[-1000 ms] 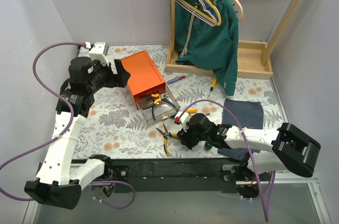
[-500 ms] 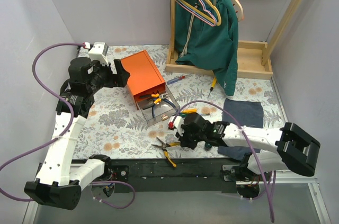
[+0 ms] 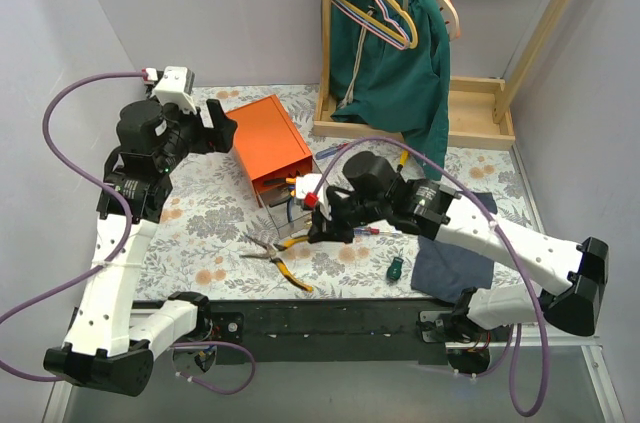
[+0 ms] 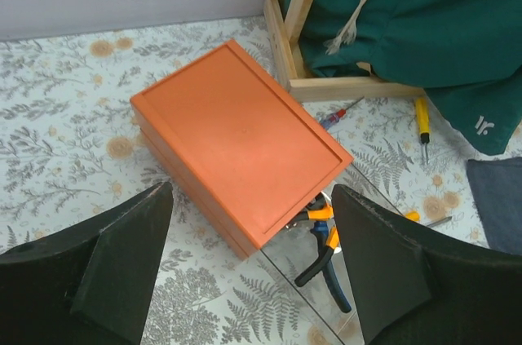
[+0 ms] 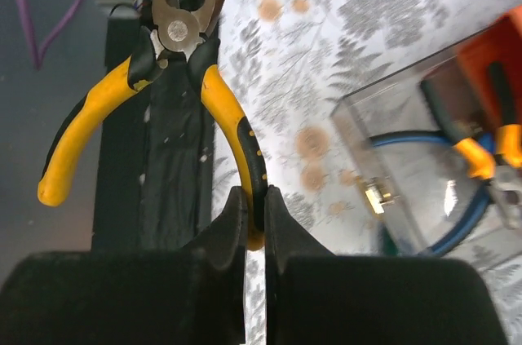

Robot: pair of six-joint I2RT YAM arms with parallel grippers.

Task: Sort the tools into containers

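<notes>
My right gripper (image 3: 314, 230) is shut on one handle of the yellow-black pliers (image 3: 275, 260), which hang open in front of the clear drawer (image 3: 296, 205). In the right wrist view the fingers (image 5: 232, 223) pinch that handle of the pliers (image 5: 232, 129). The drawer (image 5: 424, 174) stands pulled out of the orange cabinet (image 3: 268, 143) and holds orange-black and blue-handled pliers (image 4: 322, 243). My left gripper (image 3: 220, 123) hovers open over the cabinet (image 4: 236, 137), holding nothing. Screwdrivers lie loose: red-blue (image 3: 334, 150), yellow (image 3: 403, 156), green (image 3: 396, 268).
A wooden rack (image 3: 470, 108) with coloured hangers and a green garment (image 3: 395, 73) stands at the back right. A dark blue cloth (image 3: 455, 243) lies under the right arm. A black bar (image 3: 330, 315) runs along the table's near edge.
The right gripper shut on the yellow-black pliers near the front edge, then carried them up and left toward the open drawer. The left arm shifted slightly and stayed open.
</notes>
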